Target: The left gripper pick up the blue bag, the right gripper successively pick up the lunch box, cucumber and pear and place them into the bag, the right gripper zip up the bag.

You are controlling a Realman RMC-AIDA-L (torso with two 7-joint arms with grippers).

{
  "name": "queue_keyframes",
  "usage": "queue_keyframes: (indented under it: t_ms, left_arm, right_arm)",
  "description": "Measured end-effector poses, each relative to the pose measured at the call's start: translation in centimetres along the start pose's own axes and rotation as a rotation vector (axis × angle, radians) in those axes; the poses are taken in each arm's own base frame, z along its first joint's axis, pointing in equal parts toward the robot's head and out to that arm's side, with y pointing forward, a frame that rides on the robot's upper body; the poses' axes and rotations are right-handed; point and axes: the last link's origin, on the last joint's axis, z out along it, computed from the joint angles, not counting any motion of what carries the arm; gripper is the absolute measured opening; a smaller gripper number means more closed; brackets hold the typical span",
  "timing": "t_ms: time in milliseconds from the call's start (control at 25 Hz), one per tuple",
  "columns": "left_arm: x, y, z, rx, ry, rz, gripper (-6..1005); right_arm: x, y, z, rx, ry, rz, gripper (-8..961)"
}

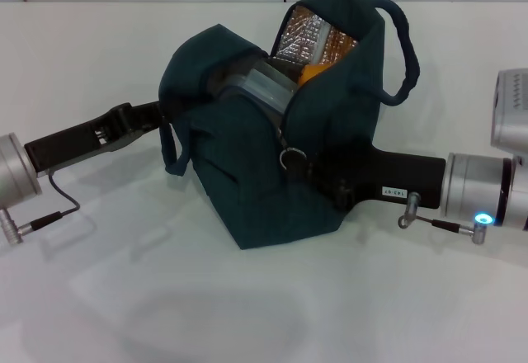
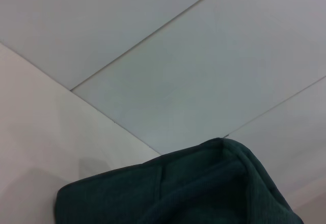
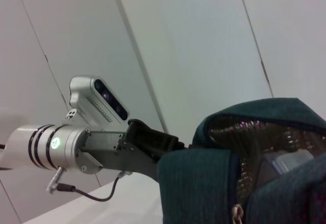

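Here, nearest the head camera, the bare white table runs up to the dark blue fabric lunch bag, which sits mid-table, slumped and creased, its narrow base toward the robot and its mouth gaping up and away, so its long axis leans from the near base to the far opening. A metal ring zipper pull hangs on the front beside the open zip. The right gripper comes in level from the right, its black body pressed against the bag's side near that pull; its fingertips are buried in the cloth, so I cannot tell how far apart they are or what they hold. The left gripper reaches in from the left to the bag's upper edge, fingertips likewise hidden behind the fabric. Deeper inside, a pale translucent lunch box lies against the silver foil lining, with something orange only partly seen. A looped carry handle arches over the far right.
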Motion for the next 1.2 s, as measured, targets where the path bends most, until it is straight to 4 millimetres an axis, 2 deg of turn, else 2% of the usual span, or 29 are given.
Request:
queue_keyframes:
  t_ms: [280, 520, 920, 1200]
  left_arm:
    - [0.0, 0.0, 0.0, 0.001, 0.0, -0.001, 65]
    - [0.0, 0.0, 0.0, -0.001, -0.001, -0.001, 65]
    - [-0.3, 2.8, 1.0, -0.178, -0.085, 0.118, 66]
    - [-0.1, 3.3, 1.2, -0.212, -0.092, 0.16, 66]
  right_arm:
    - [0.3, 0.3, -0.7, -0.001, -0.02, 0.011, 16]
    - [-0.2, 1.1, -2.2, -0.033, -0.115, -0.043, 16]
    - [-1.6, 1.6, -2.1, -0.076, -0.17, -0.111, 17]
    - [-2.9, 2.3, -2.3, -0.122, -0.231, -0.188, 17]
